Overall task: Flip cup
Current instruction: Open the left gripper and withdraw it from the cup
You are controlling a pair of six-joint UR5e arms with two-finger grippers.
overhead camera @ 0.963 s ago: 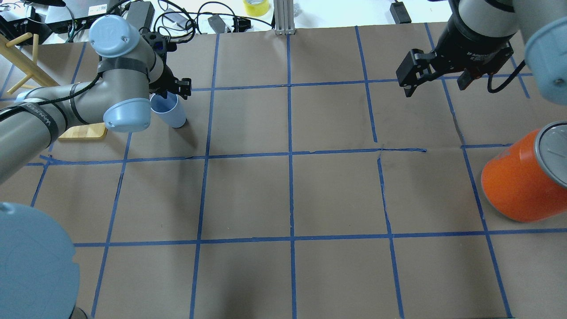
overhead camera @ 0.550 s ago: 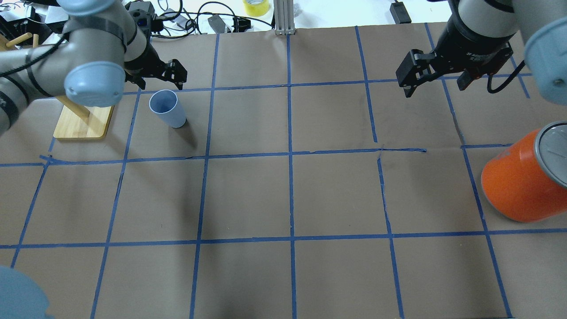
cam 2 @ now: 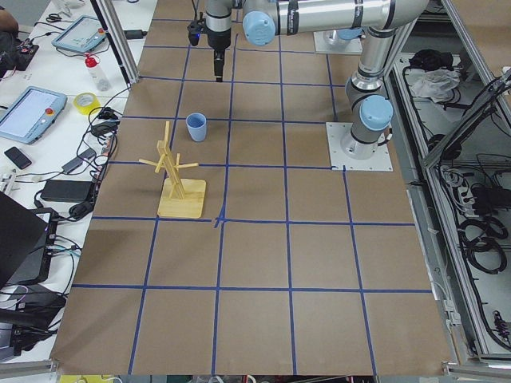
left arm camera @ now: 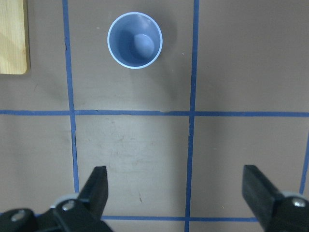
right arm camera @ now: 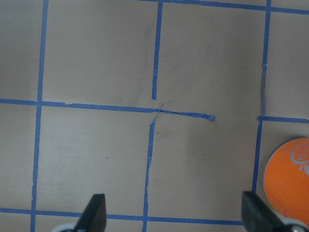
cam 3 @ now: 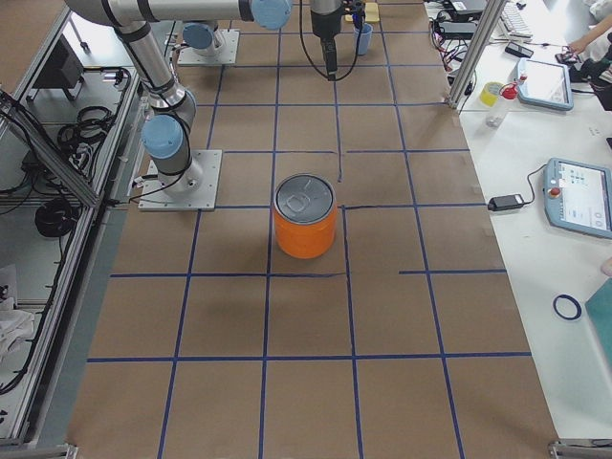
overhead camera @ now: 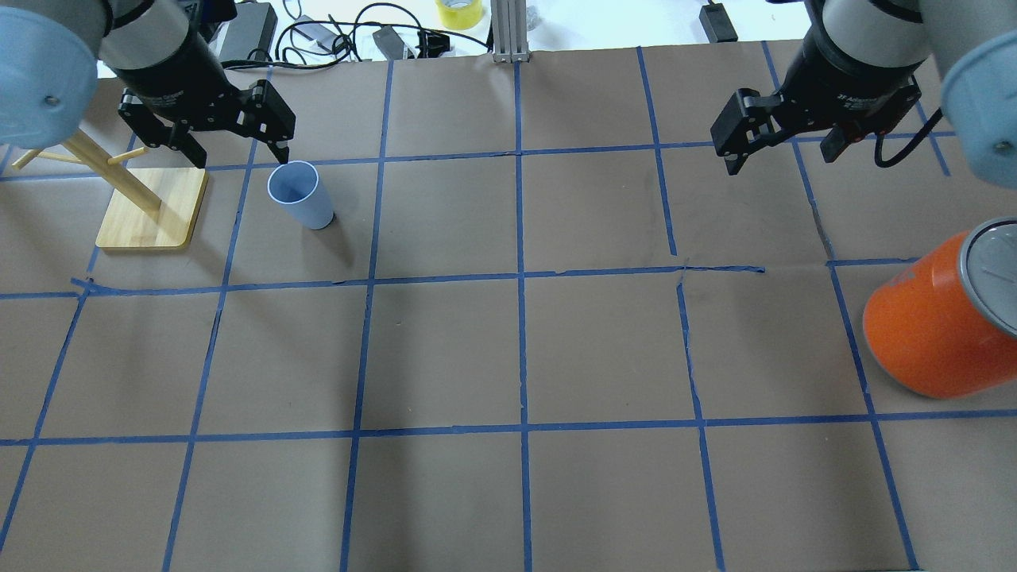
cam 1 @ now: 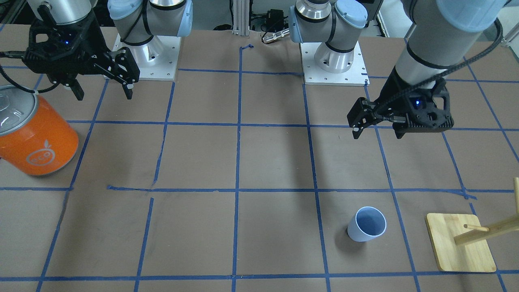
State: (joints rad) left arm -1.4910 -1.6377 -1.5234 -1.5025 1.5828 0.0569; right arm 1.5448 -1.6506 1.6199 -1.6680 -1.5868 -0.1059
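Note:
The cup (overhead camera: 300, 195) is a small pale blue tumbler. It stands upright with its mouth up on the brown paper and nothing touches it. It also shows in the front view (cam 1: 367, 224), the left side view (cam 2: 196, 126) and the left wrist view (left arm camera: 134, 40). My left gripper (overhead camera: 238, 155) is open and empty. It hangs above the table, apart from the cup on the robot's side, as the front view (cam 1: 377, 132) and the left wrist view (left arm camera: 177, 193) show. My right gripper (overhead camera: 780, 159) is open and empty, high over the far right of the table.
A wooden peg stand (overhead camera: 151, 210) stands just left of the cup. A big orange can (overhead camera: 929, 334) with a silver lid stands at the right edge, and its orange side shows in the right wrist view (right arm camera: 289, 174). Cables and boxes lie beyond the far table edge.
My left gripper was at the cup's rim one second ago. It has drawn back, risen and turned to point down. The cup stands free. The right arm has not moved.

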